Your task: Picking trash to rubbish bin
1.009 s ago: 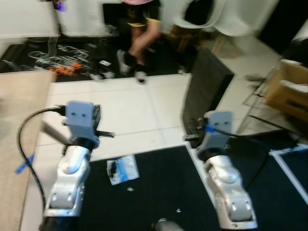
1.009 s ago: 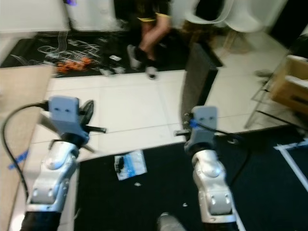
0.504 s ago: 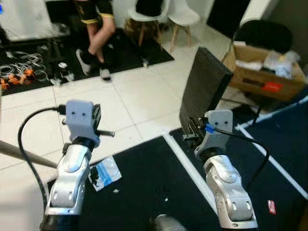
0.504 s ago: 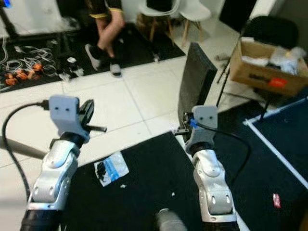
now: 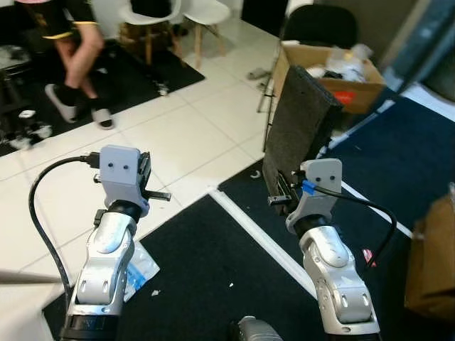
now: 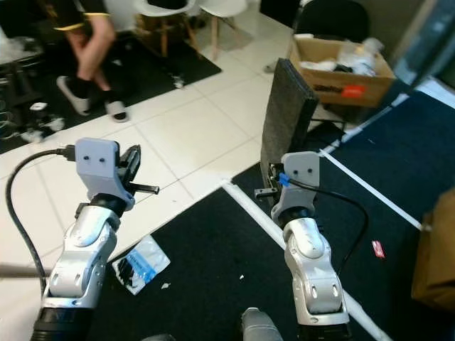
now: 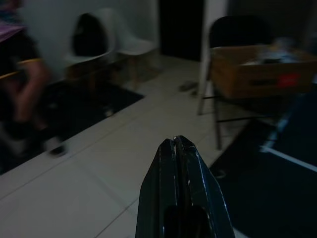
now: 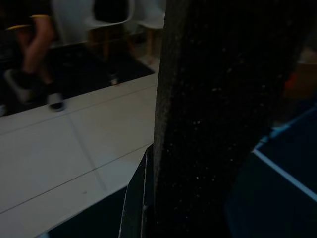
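Left arm: raised in front of the robot; left hand (image 7: 177,148) clenched on nothing, fingers pressed together, tips aimed across the white tiles toward the far chairs.
Plastic wrapper (image 6: 141,263): flat on the floor beside the left forearm, at the edge where the black mat (image 6: 213,263) meets the tiles; clear film with blue and black print; long axis runs diagonally, one end toward the robot, the other out and rightward.
Right arm: raised; right hand (image 5: 282,193) grasping the dark foam panel (image 5: 298,128) at its lower edge.
Dark foam panel: held upright, long axis near vertical, top leaning slightly away from the robot; broad speckled face faces the wrist camera, thin edge showing at the left of that view.
Red scrap (image 6: 378,249): small piece lying on the mat, right of the right arm, well apart from it.
Brown box (image 6: 437,249): at the right margin, near the scrap.
Cardboard box (image 6: 341,67): farther off beyond the panel, open top, holding crumpled clear plastic and paper.
Black chair (image 5: 320,25): just behind that box.
White chairs (image 5: 178,14): far, on the tiles.
Person (image 5: 71,50): far left, legs crossed, sandalled feet on the floor.
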`<state>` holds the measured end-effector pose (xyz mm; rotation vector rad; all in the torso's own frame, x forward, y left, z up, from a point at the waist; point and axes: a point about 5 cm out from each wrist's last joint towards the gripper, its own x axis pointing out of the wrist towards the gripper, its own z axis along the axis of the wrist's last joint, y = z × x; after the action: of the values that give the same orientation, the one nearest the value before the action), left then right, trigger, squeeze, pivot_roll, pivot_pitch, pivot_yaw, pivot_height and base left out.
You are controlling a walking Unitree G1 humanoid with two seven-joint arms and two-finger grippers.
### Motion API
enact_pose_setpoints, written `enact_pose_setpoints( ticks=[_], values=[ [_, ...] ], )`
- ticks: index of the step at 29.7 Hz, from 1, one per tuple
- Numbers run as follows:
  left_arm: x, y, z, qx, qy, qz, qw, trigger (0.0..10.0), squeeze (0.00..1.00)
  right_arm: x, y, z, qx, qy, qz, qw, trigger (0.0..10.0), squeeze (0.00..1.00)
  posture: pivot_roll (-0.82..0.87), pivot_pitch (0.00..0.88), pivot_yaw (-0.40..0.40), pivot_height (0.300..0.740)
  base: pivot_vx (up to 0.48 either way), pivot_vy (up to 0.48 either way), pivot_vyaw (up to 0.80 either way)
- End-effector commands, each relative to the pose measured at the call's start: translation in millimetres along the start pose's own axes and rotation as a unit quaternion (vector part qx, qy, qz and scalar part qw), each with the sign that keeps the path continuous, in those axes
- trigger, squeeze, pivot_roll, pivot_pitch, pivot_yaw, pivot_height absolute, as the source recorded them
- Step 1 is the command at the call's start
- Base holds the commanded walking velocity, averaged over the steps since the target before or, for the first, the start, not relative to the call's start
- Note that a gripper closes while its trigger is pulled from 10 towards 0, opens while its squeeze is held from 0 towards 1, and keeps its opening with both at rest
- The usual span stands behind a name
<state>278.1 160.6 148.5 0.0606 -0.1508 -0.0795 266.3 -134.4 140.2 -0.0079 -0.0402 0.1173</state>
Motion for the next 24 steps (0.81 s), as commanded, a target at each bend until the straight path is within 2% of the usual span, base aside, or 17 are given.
enact_pose_setpoints(
  ticks=[1,24],
  values=[
    [0.5,-0.7,-0.7,0.004,0.001,-0.005,1.0,10.0,0.0,-1.4,-2.6,-1.1,0.001,0.001,-0.005,1.0,10.0,0.0,-0.03,0.031,-0.005,0.74,0.0,0.0,-0.66],
    [3.1,-3.9,-5.4,0.003,0.012,-0.006,1.0,10.0,0.0,-1.2,-5.9,-4.3,-0.002,0.007,-0.012,1.0,10.0,0.0,-0.03,0.049,0.001,0.74,0.0,0.0,-0.66]
  ],
)
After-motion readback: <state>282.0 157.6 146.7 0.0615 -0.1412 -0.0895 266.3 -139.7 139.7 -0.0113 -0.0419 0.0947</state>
